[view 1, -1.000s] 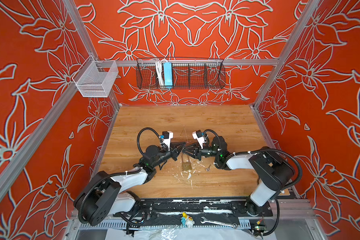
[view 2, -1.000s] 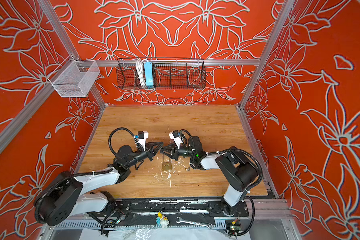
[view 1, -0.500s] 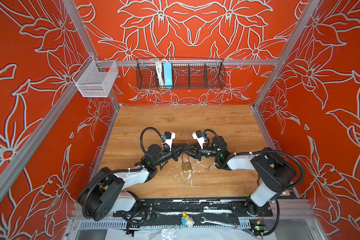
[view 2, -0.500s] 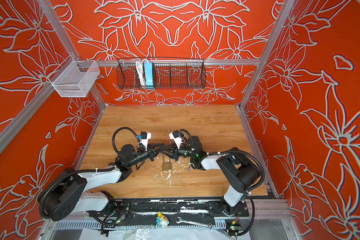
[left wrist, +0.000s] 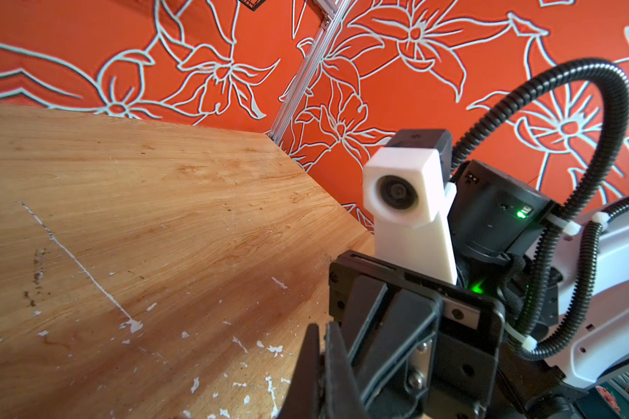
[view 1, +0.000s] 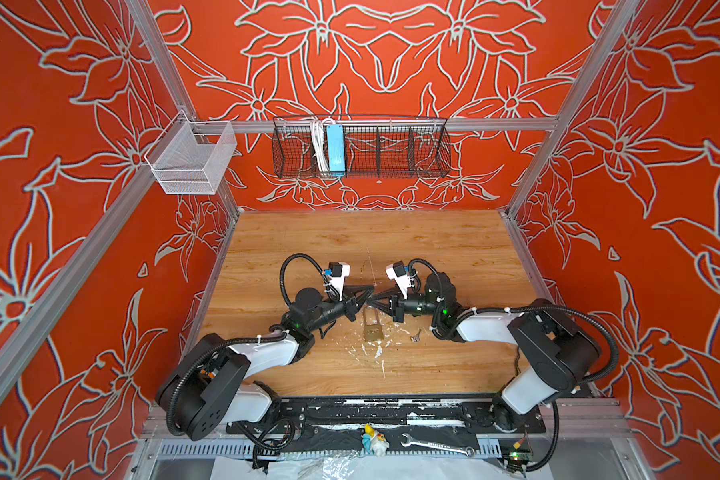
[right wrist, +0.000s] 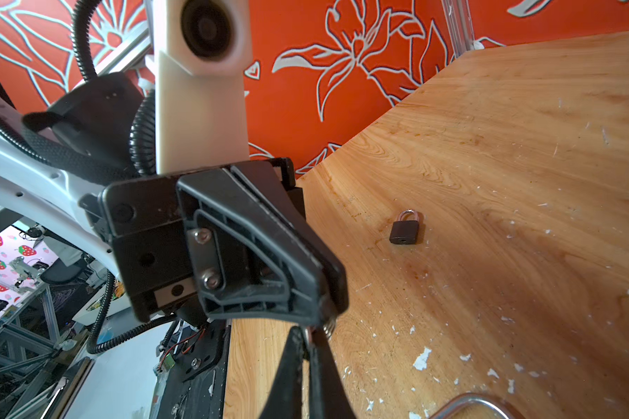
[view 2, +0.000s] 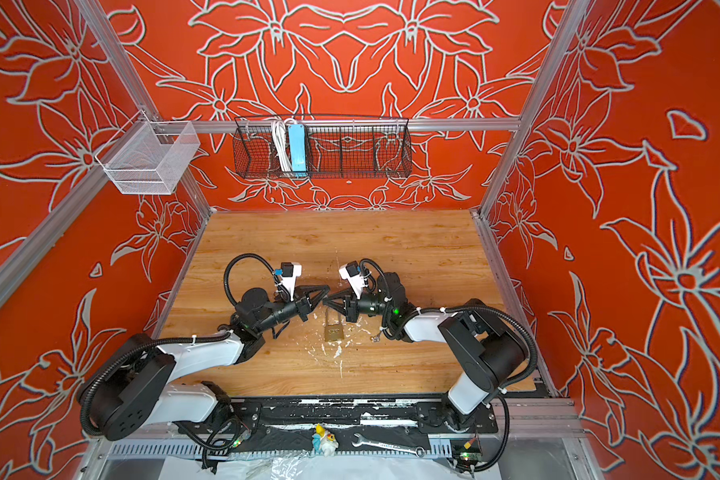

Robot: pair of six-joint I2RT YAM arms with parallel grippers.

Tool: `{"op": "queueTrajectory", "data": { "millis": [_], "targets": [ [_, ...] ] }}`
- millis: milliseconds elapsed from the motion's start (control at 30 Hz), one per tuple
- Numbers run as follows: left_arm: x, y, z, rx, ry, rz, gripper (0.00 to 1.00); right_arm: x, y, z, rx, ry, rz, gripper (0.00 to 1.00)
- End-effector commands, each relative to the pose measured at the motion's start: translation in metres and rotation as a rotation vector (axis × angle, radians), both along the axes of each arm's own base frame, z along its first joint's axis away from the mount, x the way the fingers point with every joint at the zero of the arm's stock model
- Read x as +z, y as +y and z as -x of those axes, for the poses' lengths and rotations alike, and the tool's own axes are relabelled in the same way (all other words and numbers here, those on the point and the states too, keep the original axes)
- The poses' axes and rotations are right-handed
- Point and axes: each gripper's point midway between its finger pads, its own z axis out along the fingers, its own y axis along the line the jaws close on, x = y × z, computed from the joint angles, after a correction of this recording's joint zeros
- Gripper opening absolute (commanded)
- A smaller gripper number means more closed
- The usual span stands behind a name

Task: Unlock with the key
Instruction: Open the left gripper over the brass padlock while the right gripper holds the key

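Well above the scuffed wooden tabletop [view 1: 350, 237], the left gripper [view 1: 368, 292] and right gripper [view 1: 378, 297] meet tip to tip, each with its black jaws pressed together. Whether either pinches anything is too small to tell. Just below those tips lies the brass padlock with a steel shackle [view 1: 373, 330], and back beside the right wrist the small silver key [view 1: 415, 335] rests loose on the wood.

The light wooden desk [view 1: 433, 249] (scuffed, flecked with white chips [view 1: 378, 353]) carries a brass padlock with a steel shackle [view 1: 373, 330] lying flat at lower centre in both top views. A small silvery key [view 1: 415, 336] lies just right of it, not touching. The right wrist view shows a small dark padlock [right wrist: 404, 232] lying flat.
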Motion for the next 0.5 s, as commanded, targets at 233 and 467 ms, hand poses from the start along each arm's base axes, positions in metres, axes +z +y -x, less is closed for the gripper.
{"op": "queueTrajectory", "data": {
  "millis": [233,467],
  "targets": [
    [-0.006,-0.009,-0.013,-0.029,0.101,0.046,0.12,0.008,-0.010,-0.010,-0.072,-0.054,-0.009,0.00],
    [-0.012,0.033,-0.033,0.228,0.069,-0.071,1.00,-0.012,-0.025,-0.032,-0.220,-0.004,0.117,0.00]
  ]
}}
